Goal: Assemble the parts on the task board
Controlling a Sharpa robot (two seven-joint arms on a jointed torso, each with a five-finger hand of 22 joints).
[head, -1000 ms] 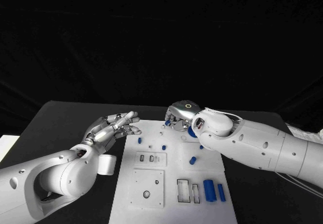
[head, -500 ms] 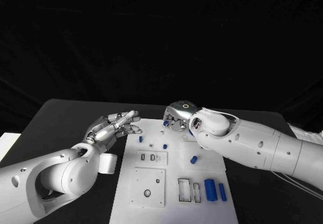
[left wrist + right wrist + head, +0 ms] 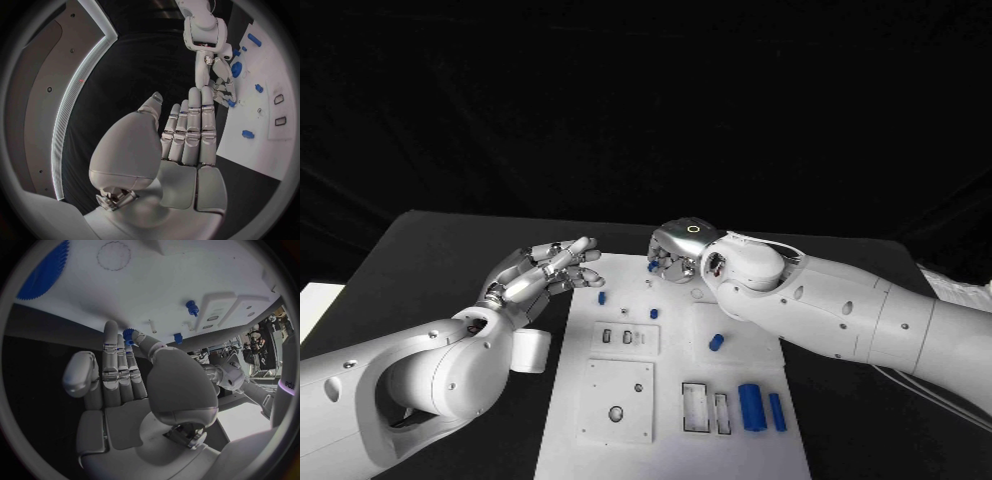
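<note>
Your right hand (image 3: 678, 252) pinches a small blue part (image 3: 129, 334) over the task board (image 3: 747, 345) — your left hand (image 3: 542, 271) hovers empty, fingers straight

Head view: high above task board (image 3: 625, 395), angled down its length. Left wrist view: behind left hand (image 3: 181, 145), beside board, facing right hand (image 3: 219, 87) (shared). Right wrist view: close over board (image 3: 156, 295), behind right hand (image 3: 125, 385).

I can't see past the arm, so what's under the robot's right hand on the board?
The right hand pinches a small blue part over the task board's far end. Its arm covers the board beside it.
</note>
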